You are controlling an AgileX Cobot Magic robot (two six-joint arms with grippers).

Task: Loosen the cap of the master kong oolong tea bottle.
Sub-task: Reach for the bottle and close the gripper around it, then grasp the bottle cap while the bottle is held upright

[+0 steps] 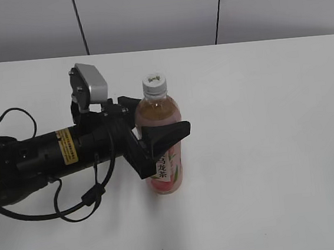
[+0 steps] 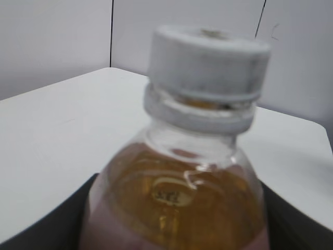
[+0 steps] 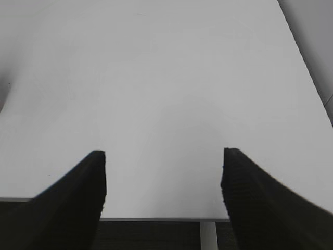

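The master kong oolong tea bottle (image 1: pixel 161 111) stands upright on the white table, clear with amber tea and a pink label. Its white ribbed cap (image 1: pixel 154 85) is on the neck. My left gripper (image 1: pixel 155 121) reaches in from the left and is shut on the bottle's body below the shoulder, one black finger in front and one behind. In the left wrist view the bottle (image 2: pixel 177 192) fills the frame between the fingers of the left gripper (image 2: pixel 174 232), with the cap (image 2: pixel 208 62) above, blurred. My right gripper (image 3: pixel 164 192) is open and empty over the table's edge, and is out of the exterior view.
The white table (image 1: pixel 273 120) stretches to the right of and behind the bottle. A grey panelled wall (image 1: pixel 144 15) stands behind it. The left arm's black cables (image 1: pixel 74 205) loop on the table at the front left. The right wrist view shows the bare table top (image 3: pixel 156 78).
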